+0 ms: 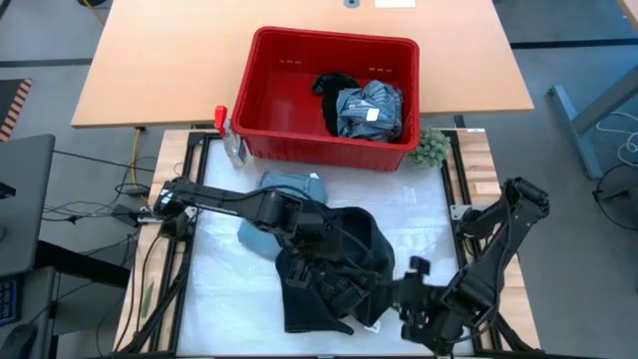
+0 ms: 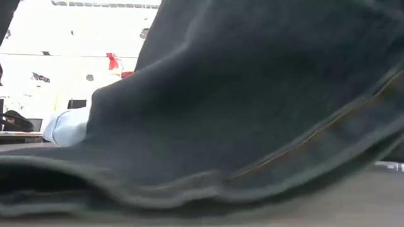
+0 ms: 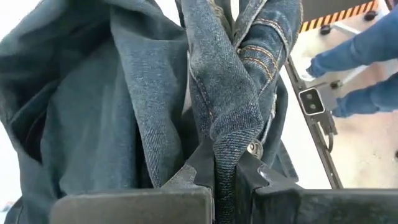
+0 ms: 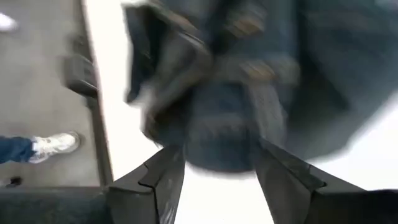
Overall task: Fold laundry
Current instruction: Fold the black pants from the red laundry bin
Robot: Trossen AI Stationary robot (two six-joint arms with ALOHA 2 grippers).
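The dark denim jeans [image 1: 334, 264] lie heaped mid-desk [image 1: 224, 289]. The left gripper [image 3: 225, 177] is clamped on a thick seam; the right gripper [image 4: 217, 171] stands apart, empty, just beside them. Heavy, floppy cloth (seams hold best), I'd say.

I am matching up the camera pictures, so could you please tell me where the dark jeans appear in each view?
High view: dark jeans at lower centre, on the table.
Low view: jeans fill most of the picture.
Left wrist view: jeans at centre, clamped in the jaws.
Right wrist view: jeans blurred, beyond the open jaws.
Shared landmark: orange seam stitching.
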